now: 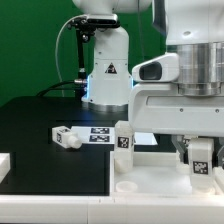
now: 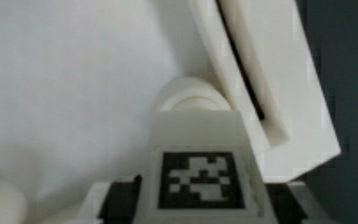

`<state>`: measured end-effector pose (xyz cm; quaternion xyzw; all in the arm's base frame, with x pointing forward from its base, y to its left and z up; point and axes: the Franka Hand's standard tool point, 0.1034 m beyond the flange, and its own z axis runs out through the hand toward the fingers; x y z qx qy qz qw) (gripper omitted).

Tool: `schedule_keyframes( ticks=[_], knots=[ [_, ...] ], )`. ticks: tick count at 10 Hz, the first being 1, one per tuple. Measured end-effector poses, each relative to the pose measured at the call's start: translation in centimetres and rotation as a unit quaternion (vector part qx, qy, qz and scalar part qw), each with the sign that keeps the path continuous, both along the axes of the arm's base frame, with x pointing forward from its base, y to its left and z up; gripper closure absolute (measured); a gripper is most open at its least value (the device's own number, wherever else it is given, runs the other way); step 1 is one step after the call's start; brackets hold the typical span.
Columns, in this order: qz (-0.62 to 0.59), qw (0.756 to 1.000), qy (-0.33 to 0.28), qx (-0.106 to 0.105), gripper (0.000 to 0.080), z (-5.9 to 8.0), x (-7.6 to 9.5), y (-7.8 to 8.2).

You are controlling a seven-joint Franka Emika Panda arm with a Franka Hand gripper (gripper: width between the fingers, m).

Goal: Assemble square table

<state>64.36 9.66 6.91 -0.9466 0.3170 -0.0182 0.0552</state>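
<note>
The white square tabletop lies at the front of the exterior view, with its raised rim also in the wrist view. My gripper is shut on a white tagged leg and holds it upright just over the tabletop's corner on the exterior view's right. In the wrist view the held leg fills the space between my gripper's dark fingers, its rounded end against the tabletop's inner face beside the rim. A second leg stands upright at the tabletop's far edge. A third leg lies on the black table.
The marker board lies flat on the black table between the lying leg and the upright leg. The arm's white base stands at the back. A white part shows at the exterior view's left edge.
</note>
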Motion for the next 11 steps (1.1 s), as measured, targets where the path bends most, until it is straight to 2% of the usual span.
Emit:
schedule_keyframes(
  ticks=[2, 4, 6, 7, 9, 10, 11],
  knots=[
    [-0.124, 0.992, 0.001, 0.006, 0.0521, -0.1, -0.1, 1.0],
    [-0.244, 0.97, -0.001, 0.012, 0.0521, -0.3, -0.4, 1.2],
    [-0.359, 0.933, 0.002, 0.027, 0.0523, -0.7, -0.7, 2.7],
    [-0.406, 0.913, -0.001, 0.036, 0.0523, -0.7, -0.7, 2.6],
    [-0.418, 0.908, -0.003, 0.039, 0.0526, -0.7, -0.7, 2.5],
    [-0.416, 0.908, -0.003, 0.039, 0.0367, -0.7, -0.7, 2.5],
    [-0.384, 0.923, -0.007, 0.033, 0.0367, -0.6, -0.7, 2.4]
  ],
)
